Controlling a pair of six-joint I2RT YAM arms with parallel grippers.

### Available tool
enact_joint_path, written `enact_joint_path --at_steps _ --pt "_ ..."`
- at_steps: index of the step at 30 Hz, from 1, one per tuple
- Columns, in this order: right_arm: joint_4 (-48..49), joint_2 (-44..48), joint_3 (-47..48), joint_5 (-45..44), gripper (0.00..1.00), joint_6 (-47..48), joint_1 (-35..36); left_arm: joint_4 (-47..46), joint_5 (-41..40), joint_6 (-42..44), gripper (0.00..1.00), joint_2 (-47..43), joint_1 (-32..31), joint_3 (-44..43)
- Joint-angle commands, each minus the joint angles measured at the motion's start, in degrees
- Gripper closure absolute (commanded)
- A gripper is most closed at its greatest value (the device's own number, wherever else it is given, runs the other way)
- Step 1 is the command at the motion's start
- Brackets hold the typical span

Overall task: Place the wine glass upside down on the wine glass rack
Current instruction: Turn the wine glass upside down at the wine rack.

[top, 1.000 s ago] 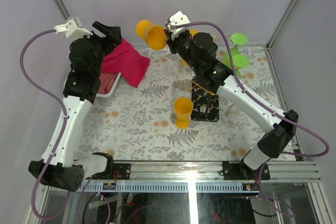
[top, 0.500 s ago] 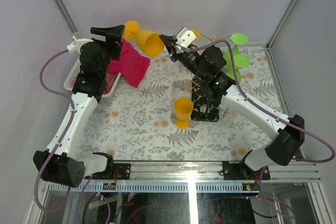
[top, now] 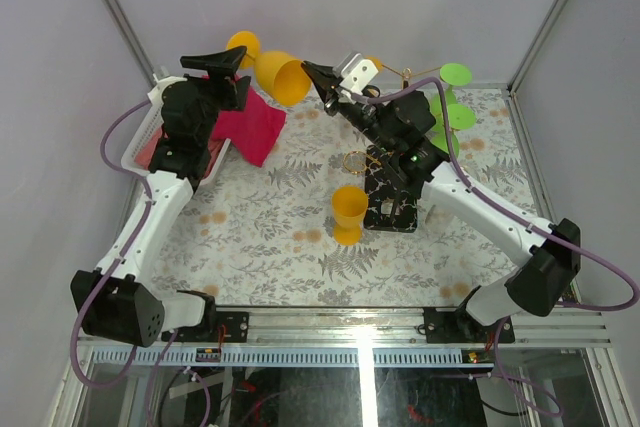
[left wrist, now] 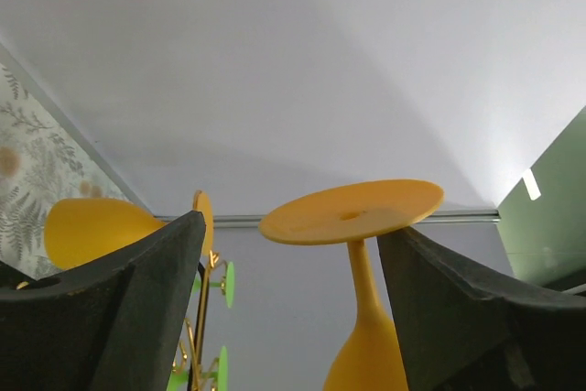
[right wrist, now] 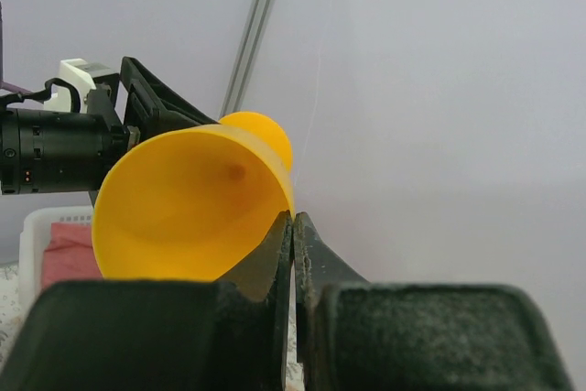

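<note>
The left gripper (left wrist: 293,231) stands wide open around the stem (left wrist: 362,272). The wine glass (top: 282,77) hangs sideways in the air and seems light, stiff and smooth. The right gripper (right wrist: 293,222) is closed on its thin rim (right wrist: 197,135), a slippery hold; the stem looks safer. The wine glass rack (top: 393,209) stands further right.

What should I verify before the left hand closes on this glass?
1. Right hand shut on the wine glass rim: ok.
2. Left hand open, fingers either side of the stem: ok.
3. Left hand gripping the glass: not ok, jaws apart.
4. Glass upside down: not ok, it lies sideways in the air.
5. Free arm on the wine glass rack: not ok, both hands are at the glass.
6. Spare yellow glass upright beside the rack base, away from both hands: ok.
</note>
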State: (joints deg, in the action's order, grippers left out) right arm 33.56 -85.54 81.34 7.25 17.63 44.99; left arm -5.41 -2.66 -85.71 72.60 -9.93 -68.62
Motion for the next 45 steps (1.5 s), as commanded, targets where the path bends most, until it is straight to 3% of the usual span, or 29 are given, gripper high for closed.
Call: enact_joint_path --at_steps 1,17,34,37,42,45 --pt "5.1 -0.3 0.9 1.8 1.00 -1.2 0.1 -6.6 1.6 -2.2 0.29 -0.2 0.4 0.6" --pt "9.0 -5.0 0.6 -0.4 1.00 -0.4 0.6 -8.9 3.4 -3.2 0.63 1.0 -0.1 1.1" --pt "9.9 -6.5 0.9 1.0 1.00 1.8 1.9 -11.5 4.2 -3.7 0.78 3.1 -0.8 1.3" --pt "9.4 -6.1 0.5 2.2 1.00 1.6 1.9 -12.8 4.3 -3.2 0.82 3.5 -0.9 1.3" --pt "8.1 -4.8 -0.5 3.4 1.00 1.6 2.0 -18.4 5.4 -1.1 0.98 4.1 -0.9 2.6" --pt "7.1 -3.9 -1.6 3.7 1.00 1.9 1.9 -22.0 6.1 0.4 1.00 4.7 -0.9 3.1"
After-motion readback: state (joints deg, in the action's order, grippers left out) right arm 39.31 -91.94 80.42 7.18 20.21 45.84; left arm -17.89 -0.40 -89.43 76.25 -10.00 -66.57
